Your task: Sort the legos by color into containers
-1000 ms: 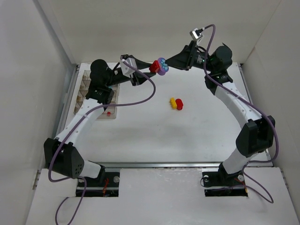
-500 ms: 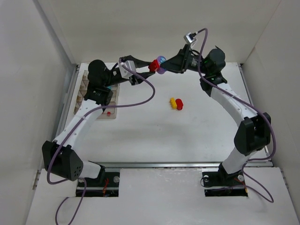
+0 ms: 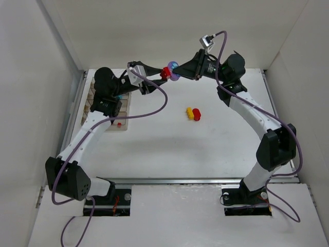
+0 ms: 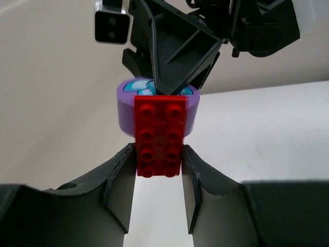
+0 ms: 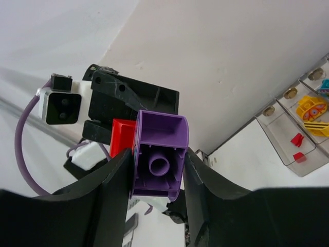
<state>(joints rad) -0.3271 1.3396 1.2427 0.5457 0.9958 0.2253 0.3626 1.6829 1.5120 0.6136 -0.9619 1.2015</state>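
Observation:
A snapped-together cluster of legos hangs in the air at the back of the table. My left gripper point(image 4: 158, 157) is shut on its red lego point(image 4: 159, 135), a flat eight-stud plate. Stuck to it is a rounded purple lego point(image 4: 154, 110) with a cyan pattern point(image 4: 141, 86) on its face. My right gripper point(image 5: 157, 160) is shut on the purple lego point(image 5: 157, 154) from the opposite side, both fingers against its flanks. From above, the two grippers meet tip to tip at the cluster point(image 3: 170, 72). A yellow-and-red lego pair point(image 3: 193, 113) lies on the table. The containers point(image 3: 103, 105) sit at the left.
The containers' compartments point(image 5: 288, 131) hold two yellow pieces point(image 5: 311, 108), two small red pieces point(image 5: 296, 140) and a cyan bit point(image 5: 324, 86). White walls close in the table at the back and on both sides. The left arm's purple cable point(image 3: 154, 103) loops over the table.
My right gripper has moved left onto the cluster and its fingers have closed on the purple lego. The left gripper has kept its hold on the red lego and shifted slightly.

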